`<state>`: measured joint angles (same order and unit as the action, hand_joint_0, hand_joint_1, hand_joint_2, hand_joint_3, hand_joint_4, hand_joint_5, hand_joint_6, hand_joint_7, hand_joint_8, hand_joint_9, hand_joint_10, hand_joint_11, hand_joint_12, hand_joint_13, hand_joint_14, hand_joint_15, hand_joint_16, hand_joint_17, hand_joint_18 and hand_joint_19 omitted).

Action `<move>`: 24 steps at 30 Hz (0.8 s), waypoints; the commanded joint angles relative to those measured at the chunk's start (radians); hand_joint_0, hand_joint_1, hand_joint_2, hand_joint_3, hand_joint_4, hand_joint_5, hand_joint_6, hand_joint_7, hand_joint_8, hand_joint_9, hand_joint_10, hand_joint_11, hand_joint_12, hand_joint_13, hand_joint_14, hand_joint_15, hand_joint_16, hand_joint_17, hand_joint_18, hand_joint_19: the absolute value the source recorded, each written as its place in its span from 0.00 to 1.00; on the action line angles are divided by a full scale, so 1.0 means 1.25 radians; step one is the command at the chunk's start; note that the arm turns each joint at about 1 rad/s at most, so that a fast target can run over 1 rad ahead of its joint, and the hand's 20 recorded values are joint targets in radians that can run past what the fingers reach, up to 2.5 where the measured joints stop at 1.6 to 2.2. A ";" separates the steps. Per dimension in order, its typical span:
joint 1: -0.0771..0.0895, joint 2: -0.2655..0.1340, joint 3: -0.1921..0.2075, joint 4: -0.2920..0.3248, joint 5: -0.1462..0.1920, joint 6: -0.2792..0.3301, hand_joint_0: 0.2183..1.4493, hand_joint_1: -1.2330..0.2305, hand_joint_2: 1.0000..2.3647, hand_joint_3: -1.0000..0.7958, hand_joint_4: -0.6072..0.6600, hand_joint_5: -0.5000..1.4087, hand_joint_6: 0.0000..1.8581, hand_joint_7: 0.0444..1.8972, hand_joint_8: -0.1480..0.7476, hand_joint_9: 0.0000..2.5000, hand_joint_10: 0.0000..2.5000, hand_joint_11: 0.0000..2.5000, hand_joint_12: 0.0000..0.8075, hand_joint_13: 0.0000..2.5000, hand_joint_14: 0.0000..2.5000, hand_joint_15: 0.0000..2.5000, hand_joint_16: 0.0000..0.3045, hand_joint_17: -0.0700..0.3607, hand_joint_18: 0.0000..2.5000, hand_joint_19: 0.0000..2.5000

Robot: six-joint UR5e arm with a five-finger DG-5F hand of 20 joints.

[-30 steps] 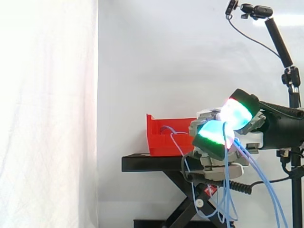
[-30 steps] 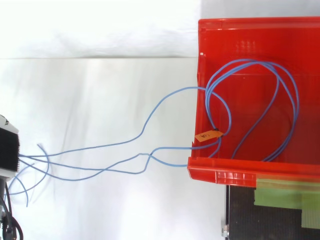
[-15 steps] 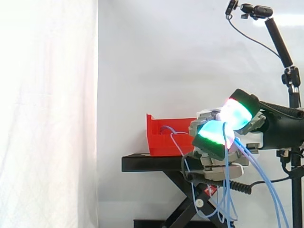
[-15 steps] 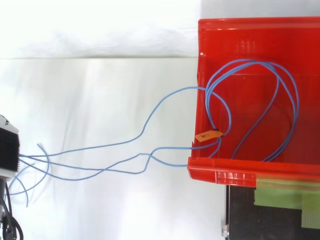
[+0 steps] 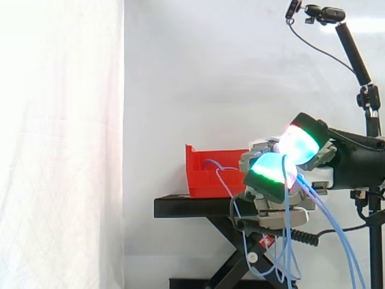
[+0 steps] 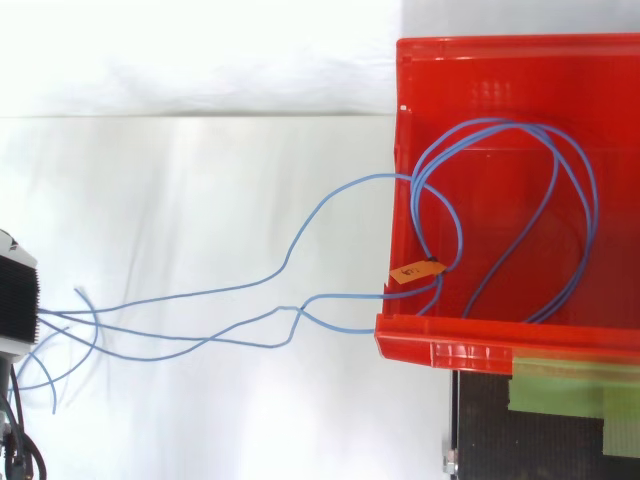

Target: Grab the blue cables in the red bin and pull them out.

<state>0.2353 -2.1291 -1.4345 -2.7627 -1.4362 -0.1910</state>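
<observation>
The red bin stands on a black stand. In the top view the bin's front rim lies at the right, with loops of the blue cables inside it and an orange tag on them. Several strands of the blue cables run out over the bin's wall to the left. My hand hovers to the right of the bin at about its height, fingers curled round the cables, pads glowing green and cyan. Loose cable ends hang below it. An edge of the hand shows at the top view's left.
A camera pole rises at the far right behind my arm. The stand's scissor legs spread below the bin. Green tape sits on the stand's top beside the bin. A white curtain hangs at the left.
</observation>
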 commanded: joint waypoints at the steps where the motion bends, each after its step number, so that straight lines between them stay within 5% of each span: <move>1: 0.000 0.000 0.000 0.000 0.000 0.000 0.57 0.21 0.00 0.00 0.46 0.84 0.00 0.49 0.31 0.54 0.01 0.75 0.32 0.43 0.63 0.58 0.12 0.36 0.44 0.61; 24: 0.000 0.000 0.000 0.000 0.000 0.000 0.57 0.21 0.00 0.00 0.47 0.84 0.00 0.49 0.31 0.55 0.00 0.75 0.33 0.43 0.63 0.58 0.12 0.35 0.44 0.62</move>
<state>0.2352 -2.1292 -1.4344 -2.7627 -1.4358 -0.1910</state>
